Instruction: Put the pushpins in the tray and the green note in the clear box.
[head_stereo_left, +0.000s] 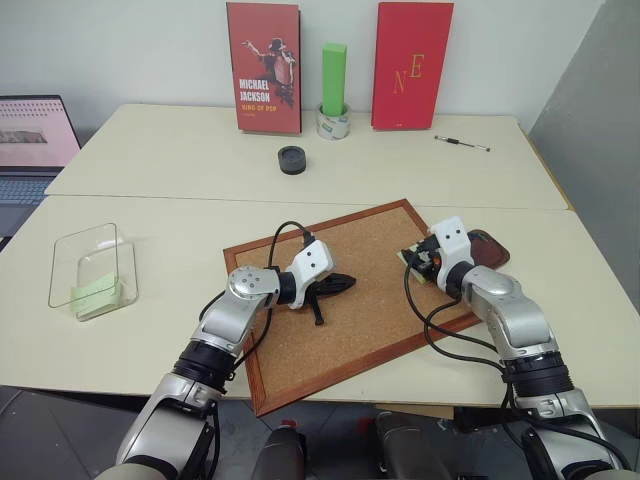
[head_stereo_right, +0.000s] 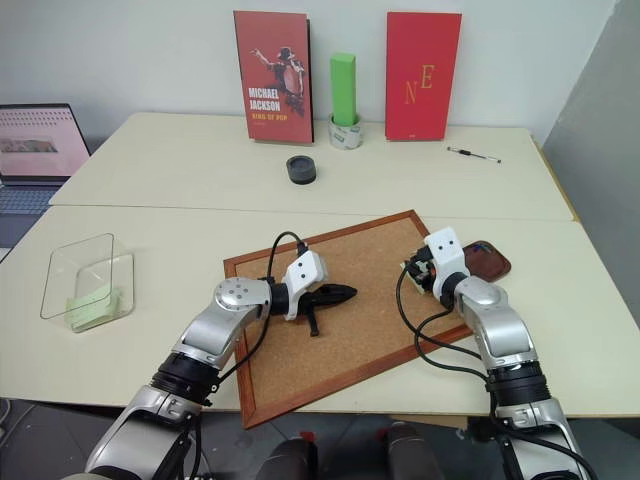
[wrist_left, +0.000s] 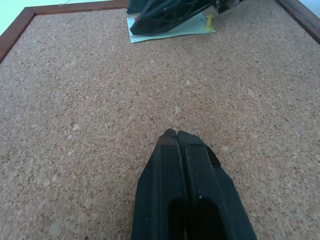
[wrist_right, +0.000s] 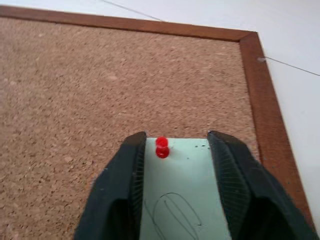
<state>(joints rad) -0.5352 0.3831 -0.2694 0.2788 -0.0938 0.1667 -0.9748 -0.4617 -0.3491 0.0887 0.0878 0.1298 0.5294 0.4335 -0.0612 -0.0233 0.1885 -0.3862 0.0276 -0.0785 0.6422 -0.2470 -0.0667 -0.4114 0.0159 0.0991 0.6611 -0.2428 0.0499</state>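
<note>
A pale-green note (wrist_right: 185, 175) with a pen scribble lies on the corkboard's right end, held by a red pushpin (wrist_right: 161, 146) at one corner. A yellow pushpin (wrist_left: 208, 21) stands at another corner. My right gripper (wrist_right: 177, 137) is open low over the note, one finger on each side of it. The red pin stands just inside one of its fingers (wrist_right: 127, 170). The dark reddish tray (head_stereo_left: 492, 248) sits right of that hand, beside the board. My left gripper (head_stereo_left: 340, 283) is shut and holds nothing, resting over mid-board. The clear box (head_stereo_left: 88, 262) stands far left with a pale-green slip (head_stereo_left: 98, 295) inside.
The wood-framed corkboard (head_stereo_left: 350, 335) lies askew near the table's front edge. At the back stand two red books, a tall green block (head_stereo_left: 333, 78) in a tape roll, and a black puck (head_stereo_left: 292, 160). A pen (head_stereo_left: 462, 143) lies back right, a laptop (head_stereo_left: 30, 140) far left.
</note>
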